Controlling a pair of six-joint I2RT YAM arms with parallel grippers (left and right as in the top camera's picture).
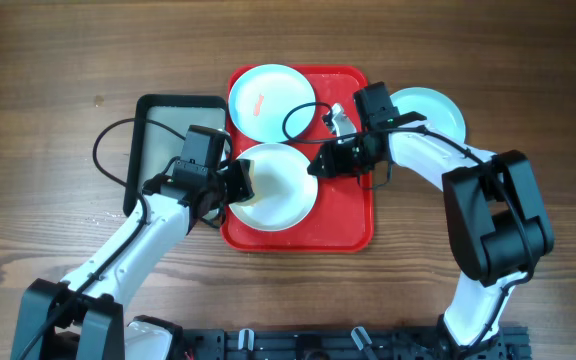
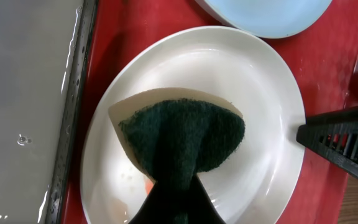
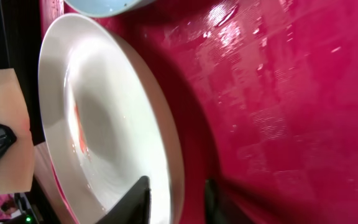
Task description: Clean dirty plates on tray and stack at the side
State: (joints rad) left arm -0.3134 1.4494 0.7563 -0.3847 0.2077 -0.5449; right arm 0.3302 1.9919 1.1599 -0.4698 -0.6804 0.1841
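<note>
One white plate [image 1: 286,196], rim between parted fingers of the right gripper [image 3: 174,190], left gripper [image 1: 236,183] clamped on a sponge [image 2: 185,134] above it.

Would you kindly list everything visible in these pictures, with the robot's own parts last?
table: one, brown wood, under everything.
red tray: one, red, table centre.
dark grey tray: one, grey, beside the red tray's left edge.
light blue plates: two; one red-smeared at the tray's far end, one on the table to its right.
white plate: one, white, tray's near half.
sponge: one, green over beige, above the white plate.
left gripper: black, shut on the sponge.
right gripper: black, astride the white plate's rim.
</note>
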